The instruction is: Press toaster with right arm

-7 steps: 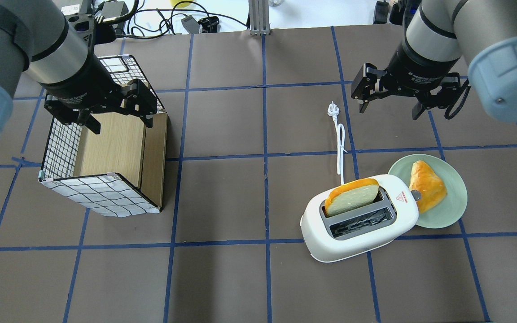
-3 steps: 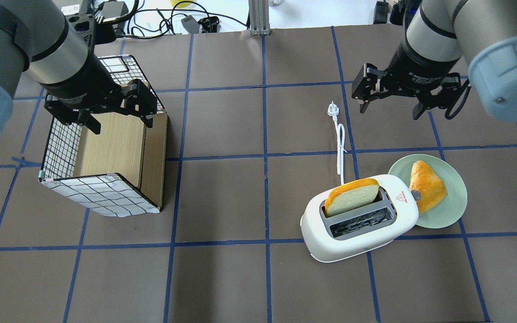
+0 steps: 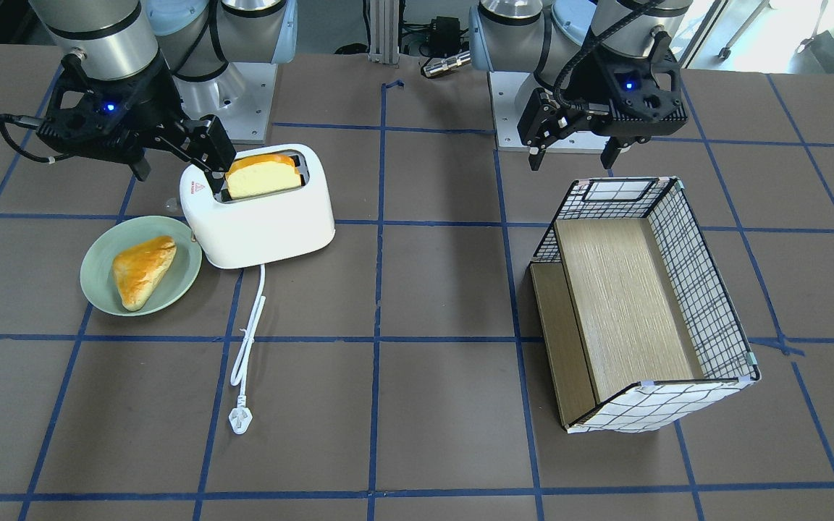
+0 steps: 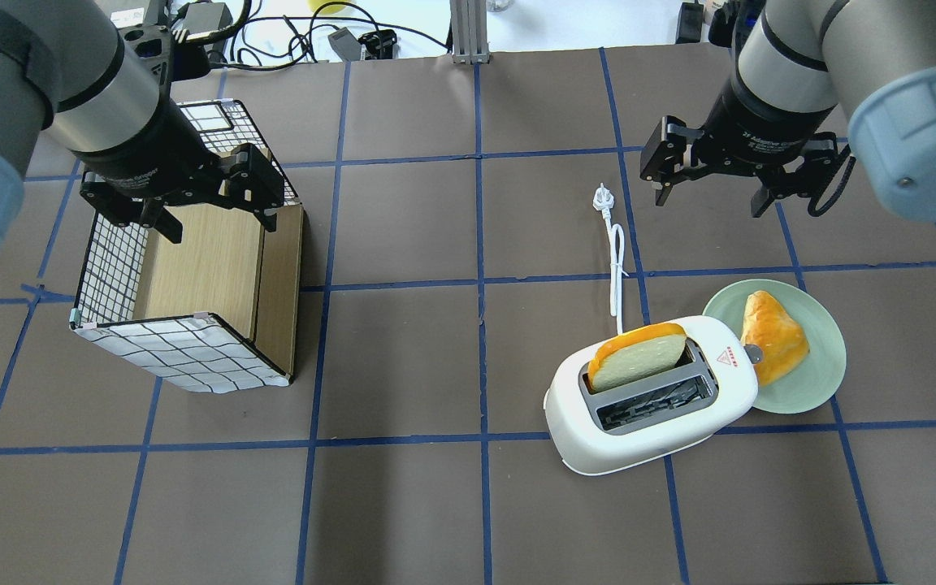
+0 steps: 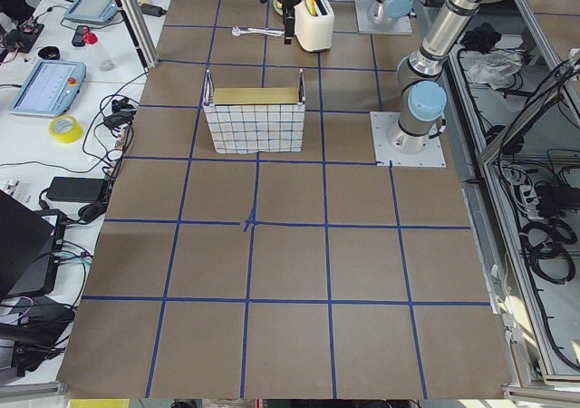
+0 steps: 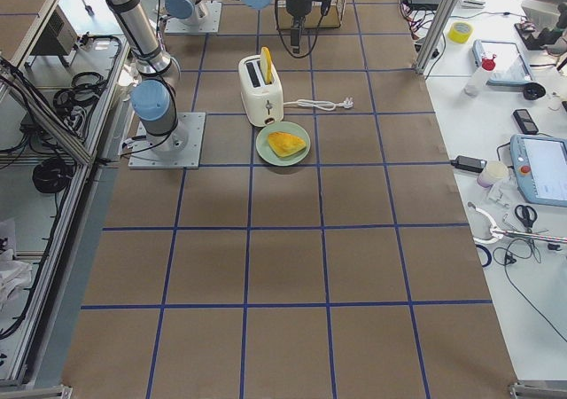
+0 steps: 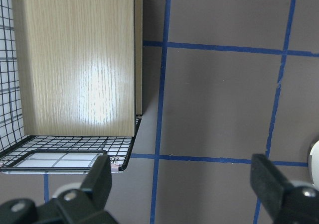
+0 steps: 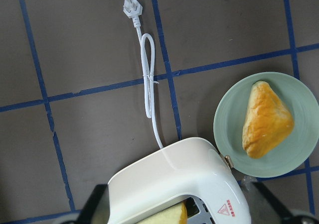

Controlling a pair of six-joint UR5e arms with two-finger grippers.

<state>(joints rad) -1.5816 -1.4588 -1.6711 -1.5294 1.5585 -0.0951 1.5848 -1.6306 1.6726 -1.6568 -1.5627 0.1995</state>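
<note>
The right gripper (image 4: 710, 199) is held spread wide and empty, apart from the toaster (image 4: 647, 431). The toaster is seen standing just beside the green plate (image 4: 817, 383), a bread slice (image 4: 639, 364) lodged in one slot

Glossy white toaster (image 4: 647, 426) with a red triangle sticker (image 4: 726, 356) and an orange-crusted, pale bread slice (image 4: 639, 361). At its two o'clock from overhead, a golden pastry (image 4: 773, 340) and a pale green plate (image 4: 821, 382). Black-on-white grid basket (image 4: 184, 357), light wood inside. Brown table (image 4: 435, 512), blue lines.
</note>
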